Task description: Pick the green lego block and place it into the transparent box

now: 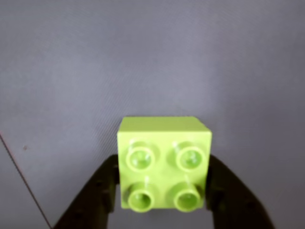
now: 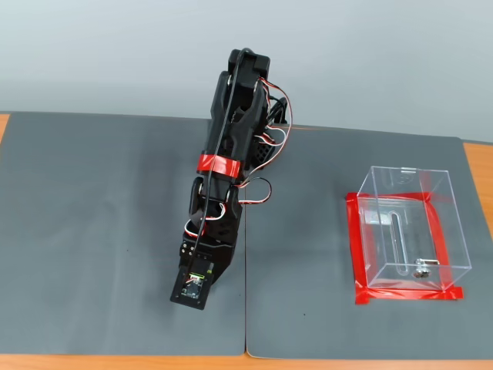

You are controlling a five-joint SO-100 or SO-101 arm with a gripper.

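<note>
In the wrist view the green lego block [image 1: 164, 162], a lime square brick with four round studs facing the camera, sits between my gripper's [image 1: 163, 168] two black fingers [image 1: 102, 186], which press on its left and right sides. The gripper is shut on it above the grey mat. In the fixed view the black arm [image 2: 231, 169] reaches toward the front of the mat, and its wrist camera [image 2: 194, 285] hides the gripper and the block. The transparent box [image 2: 441, 202], with red tape around its base and a small metal piece [image 2: 421, 270] inside, stands far to the right of the arm.
Two dark grey mats [image 2: 92, 231] cover the table, meeting at a seam [image 2: 246, 308] just right of the wrist. Bare orange tabletop [image 2: 479, 177] shows at the right edge and along the front. A thin dark line [image 1: 24, 181] crosses the wrist view's lower left corner.
</note>
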